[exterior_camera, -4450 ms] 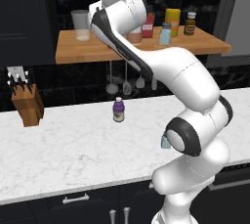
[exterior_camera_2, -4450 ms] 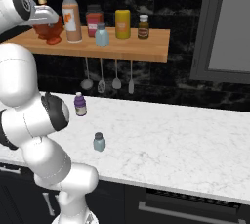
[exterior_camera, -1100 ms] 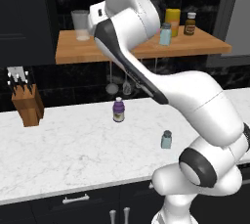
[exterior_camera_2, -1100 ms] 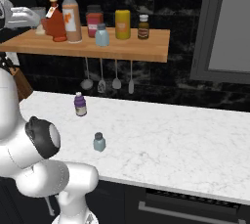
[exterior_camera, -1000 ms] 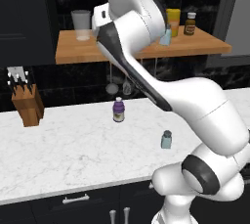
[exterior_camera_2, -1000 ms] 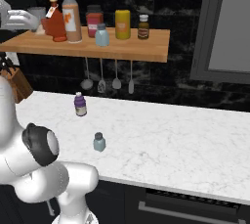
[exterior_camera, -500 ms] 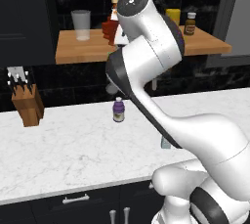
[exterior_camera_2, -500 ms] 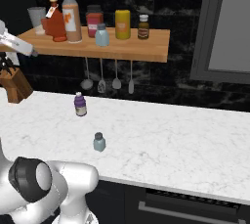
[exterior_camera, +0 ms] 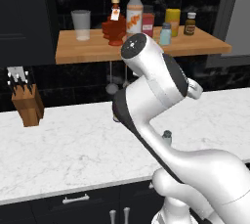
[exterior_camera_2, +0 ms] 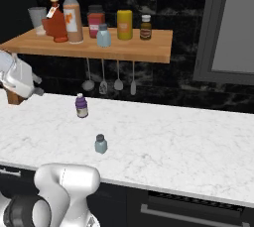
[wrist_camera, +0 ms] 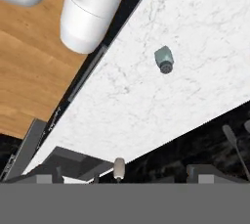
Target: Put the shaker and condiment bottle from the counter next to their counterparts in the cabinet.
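The kitchen was dark, black marbled wall behind a white marble counter (exterior_camera_2: 163,141) and a wooden cabinet (exterior_camera_2: 144,50) shelf above it; your next pickup, the shaker (exterior_camera_2: 100,143), stood upright and alone on the counter toward its front edge, long axis vertical, grey cap up; in the hand view you saw it (wrist_camera: 164,59) from above and far off, up and right of centre, well apart from the fingertips (wrist_camera: 46,178) that rose at the bottom; so you had to swing toward it and come down a long way before any grasp. The small purple bottle (exterior_camera_2: 81,106) stood behind it, nearer the wall, not touching. On the shelf, the condiment bottle (exterior_camera_2: 58,21) stood just beside the tall orange-labelled bottle (exterior_camera_2: 72,14), so that half looked done; the second shaker (exterior_camera_2: 103,36) waited further along the shelf for its partner. Your fingers stood fully apart, holding and touching nothing.
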